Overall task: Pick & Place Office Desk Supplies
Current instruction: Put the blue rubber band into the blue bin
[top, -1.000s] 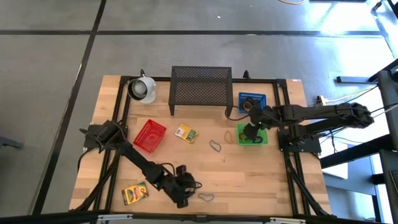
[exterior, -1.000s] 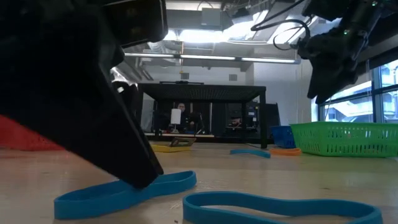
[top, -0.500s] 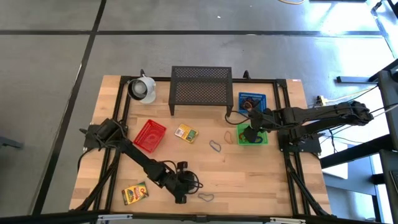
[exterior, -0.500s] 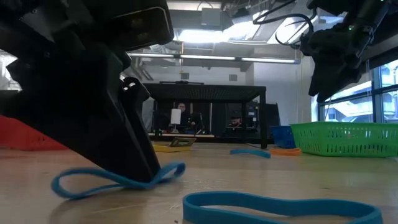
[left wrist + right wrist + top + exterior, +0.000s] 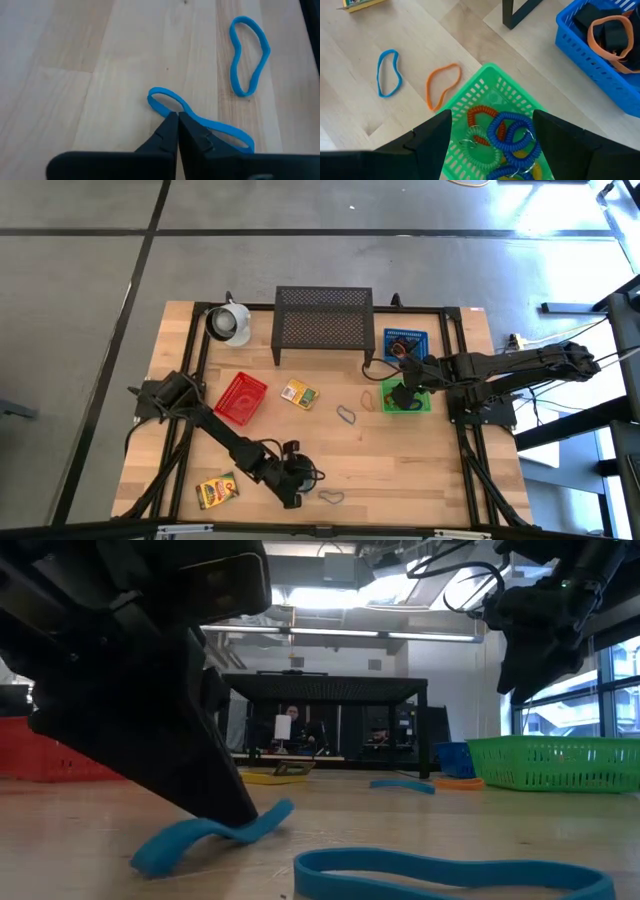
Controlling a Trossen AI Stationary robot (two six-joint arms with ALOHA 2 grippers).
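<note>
Near the tabletop's front edge, the left gripper (image 5: pixel 177 117) pinches a blue loop (image 5: pixel 200 121) (the high view hides this); the right gripper (image 5: pixel 492 132), fingers apart, hangs over the green basket (image 5: pixel 487 82).

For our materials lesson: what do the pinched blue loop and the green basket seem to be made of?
Blue loop: probably rubber, matte; it bends and folds where the left end effector pinches it.
Green basket: looks like moulded plastic, slightly glossy, with an even open grid.
</note>
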